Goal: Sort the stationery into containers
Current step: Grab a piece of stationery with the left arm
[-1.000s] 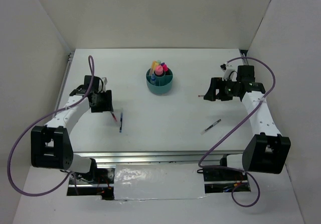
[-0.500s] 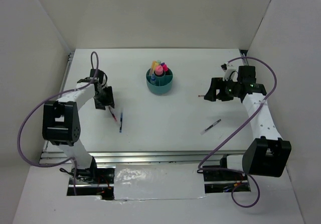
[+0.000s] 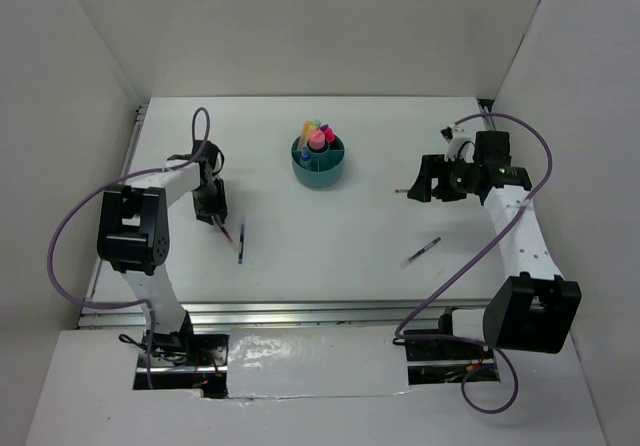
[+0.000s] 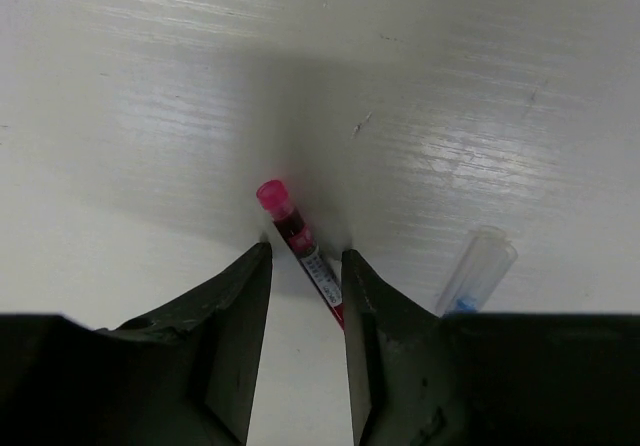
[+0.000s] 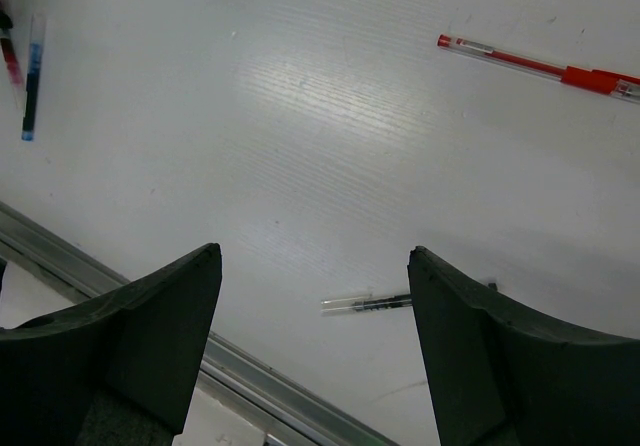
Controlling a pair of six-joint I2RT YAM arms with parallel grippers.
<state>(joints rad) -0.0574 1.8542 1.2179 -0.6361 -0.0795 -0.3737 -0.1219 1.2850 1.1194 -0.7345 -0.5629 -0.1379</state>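
Observation:
A red pen (image 4: 300,246) lies on the table between the narrowed jaws of my left gripper (image 4: 305,256). It rests with a gap to each finger. Beside it lies a blue pen (image 4: 478,276) with a clear cap. From above, my left gripper (image 3: 215,214) sits at the red pen (image 3: 229,232) and blue pen (image 3: 241,244). My right gripper (image 5: 313,254) hangs wide open and empty above a black pen (image 5: 385,302). Another red pen (image 5: 540,66) lies farther off. The teal organizer (image 3: 319,173) holds several markers.
A metal rail (image 5: 120,266) runs along the table's near edge. White walls close in the back and both sides. The black pen (image 3: 421,252) lies in front of the right arm. Purple cables (image 3: 60,256) loop off both arms.
My left arm has swung in toward the red pen, and its jaws have narrowed around it. The right gripper has hardly moved and stays wide.

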